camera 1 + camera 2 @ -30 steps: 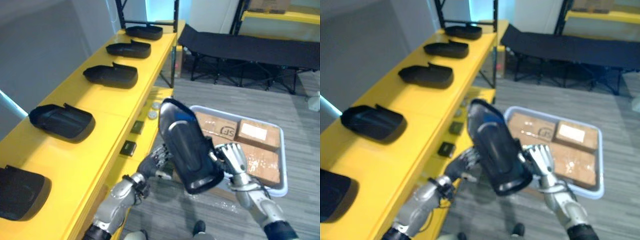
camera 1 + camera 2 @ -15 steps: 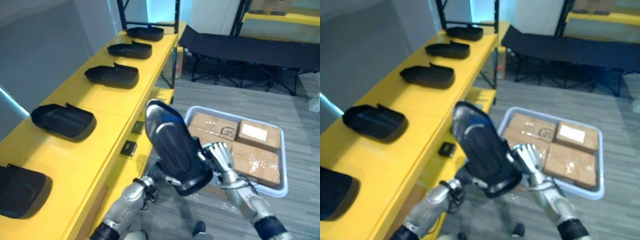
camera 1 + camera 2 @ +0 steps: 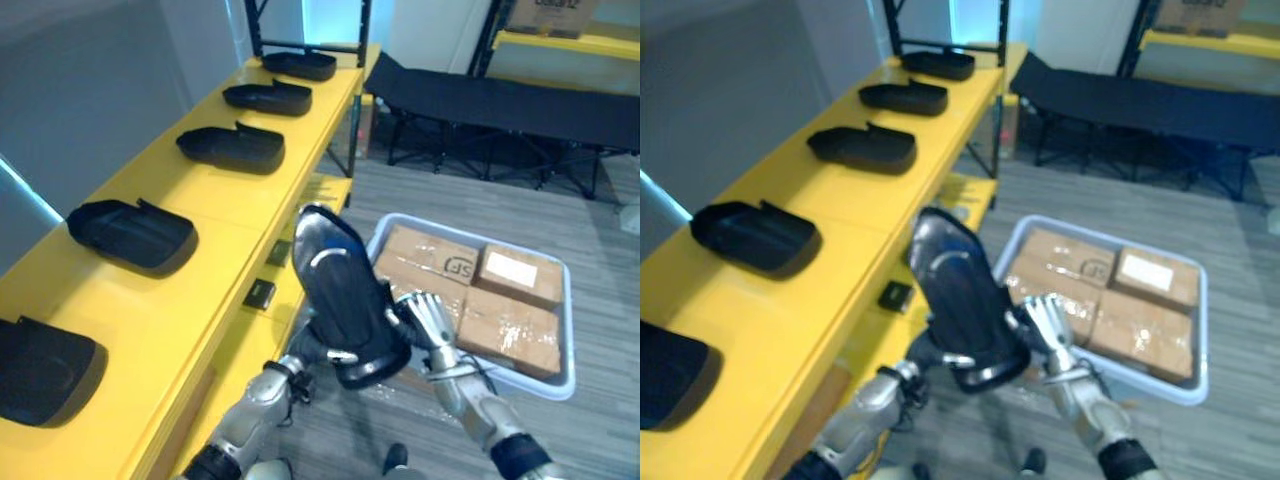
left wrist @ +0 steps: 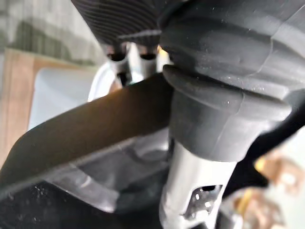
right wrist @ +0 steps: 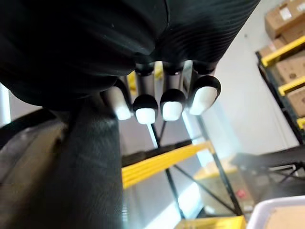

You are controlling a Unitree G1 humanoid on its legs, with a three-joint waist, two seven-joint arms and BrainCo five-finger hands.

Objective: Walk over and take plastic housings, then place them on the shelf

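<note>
Five black housings lie spaced along the yellow shelf.

Head stereo pair looks down, sharing shelf; wrist views hug housing.

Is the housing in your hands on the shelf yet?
Not on it: the plastic housing hangs tilted between the left hand and right hand, beside the yellow shelf.

Black housing between left hand and right hand, beside the yellow shelf (five more there).
</note>
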